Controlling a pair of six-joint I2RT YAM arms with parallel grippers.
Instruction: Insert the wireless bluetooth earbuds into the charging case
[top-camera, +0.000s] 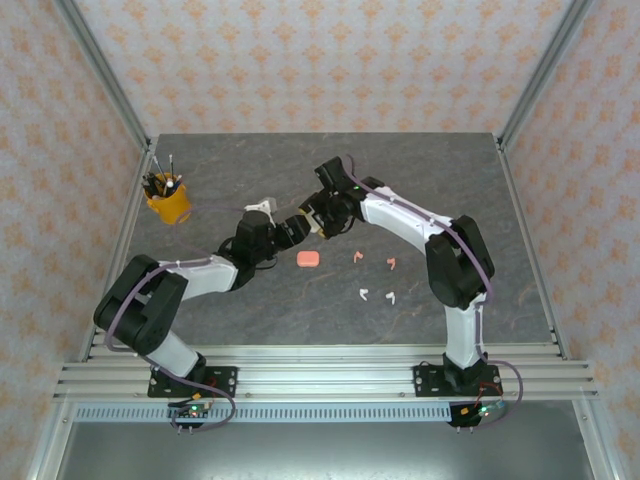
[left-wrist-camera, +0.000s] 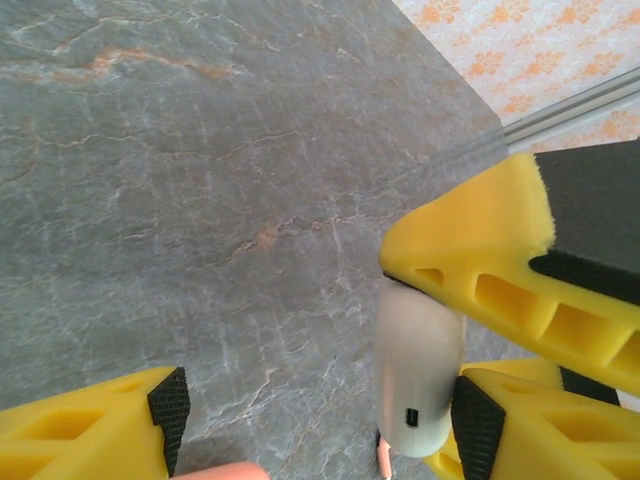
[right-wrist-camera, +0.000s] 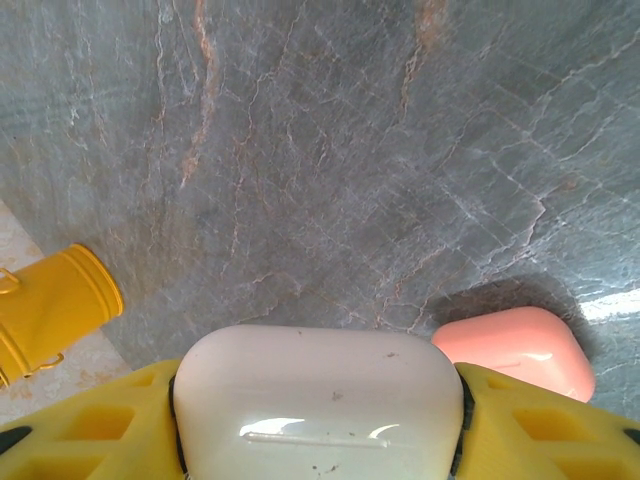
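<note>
Right pincer (right-wrist-camera: 320, 425) around white charging case (right-wrist-camera: 320, 385), long axis finger-to-finger.

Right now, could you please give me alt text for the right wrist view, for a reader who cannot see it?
A white charging case is gripped between two yellow fingers at the bottom of the frame. Behind it to the right lies a closed coral-pink case on the grey table; a yellow cup shows at the left edge.

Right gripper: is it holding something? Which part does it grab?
Yes. The right gripper holds the white charging case, pinched at its two opposite ends.
</note>
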